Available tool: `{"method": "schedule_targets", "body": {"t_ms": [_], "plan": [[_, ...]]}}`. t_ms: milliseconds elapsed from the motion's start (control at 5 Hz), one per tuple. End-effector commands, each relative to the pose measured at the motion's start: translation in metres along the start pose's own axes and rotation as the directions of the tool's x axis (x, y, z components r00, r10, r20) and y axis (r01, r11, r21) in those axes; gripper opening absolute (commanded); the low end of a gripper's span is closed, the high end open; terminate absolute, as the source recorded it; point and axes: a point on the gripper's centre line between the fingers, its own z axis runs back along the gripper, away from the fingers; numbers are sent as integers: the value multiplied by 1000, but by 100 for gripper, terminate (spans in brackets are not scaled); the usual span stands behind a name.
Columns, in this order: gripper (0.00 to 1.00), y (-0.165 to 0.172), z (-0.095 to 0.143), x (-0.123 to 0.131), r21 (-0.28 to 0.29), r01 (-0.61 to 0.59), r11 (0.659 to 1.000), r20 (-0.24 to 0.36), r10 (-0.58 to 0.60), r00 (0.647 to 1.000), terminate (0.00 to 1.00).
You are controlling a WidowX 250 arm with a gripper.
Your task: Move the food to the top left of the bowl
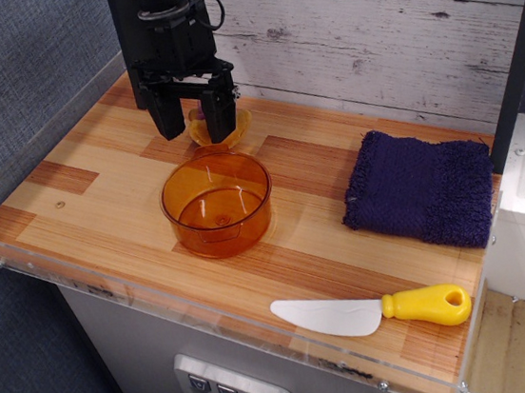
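The food (201,133), a small tan-orange lump with a purple bit at its top, lies on the wooden table just behind the bowl's far rim. The bowl (192,226) is round, translucent orange and empty, and stands left of the table's middle. My black gripper (196,128) hangs straight down over the food. It is open, with one finger on each side of the food. The right finger (221,115) hides part of the food.
A dark purple towel (420,187) lies at the right. A white knife with a yellow handle (371,312) lies near the front edge. A clear plastic rim (209,310) runs along the table's front and left edges. A plank wall stands behind.
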Motion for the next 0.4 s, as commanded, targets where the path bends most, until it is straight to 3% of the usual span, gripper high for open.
{"method": "schedule_targets", "body": {"t_ms": [0,200], "plan": [[100,-17,54,-3,47,49,998,186,-57,981,0],[100,-30,93,-1,99,84,992,268,-107,957,0]]}}
